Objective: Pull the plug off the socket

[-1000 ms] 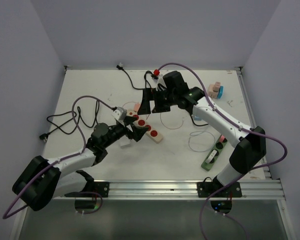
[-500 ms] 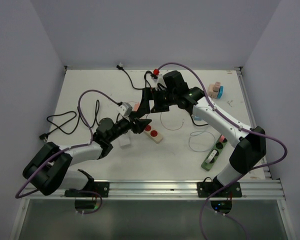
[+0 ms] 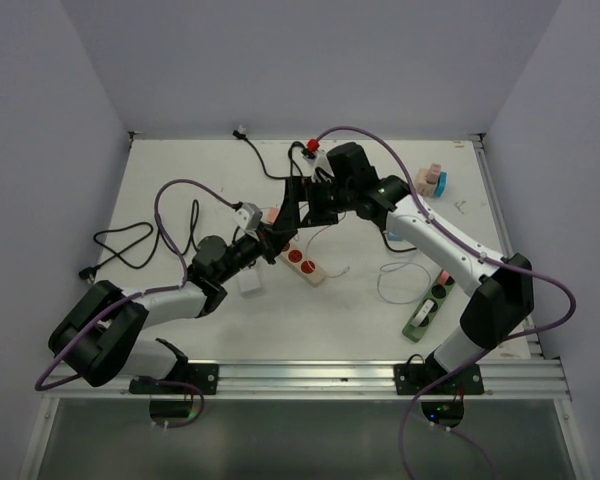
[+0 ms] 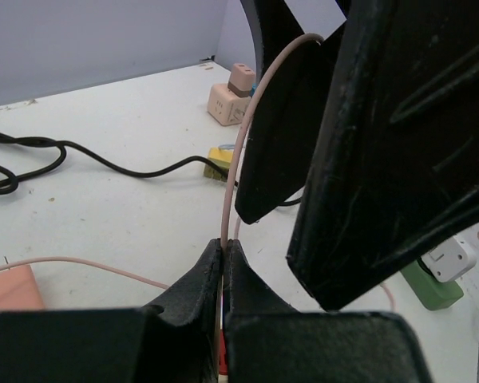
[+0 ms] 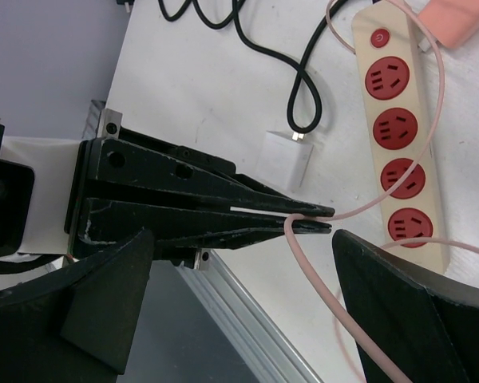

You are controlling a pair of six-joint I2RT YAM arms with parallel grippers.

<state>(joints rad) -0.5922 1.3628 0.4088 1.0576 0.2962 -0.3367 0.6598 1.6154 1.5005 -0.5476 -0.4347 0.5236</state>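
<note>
Table [image 3: 180,190] white, matte. Cream strip [image 5: 399,153] flat on it, four round red sockets; black cord [image 5: 302,73] alongside. Your right gripper [image 3: 299,220] spread wide above; your left gripper [image 5: 313,218] clenched on thin pink cable [image 5: 302,254].

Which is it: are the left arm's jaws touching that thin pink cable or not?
Touching. The right wrist view shows the left gripper with jaws shut on the pink cable, which bends at the pinch.

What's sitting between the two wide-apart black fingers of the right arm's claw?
The left gripper, shut on a thin pink cable; the right wrist view shows it.
</note>
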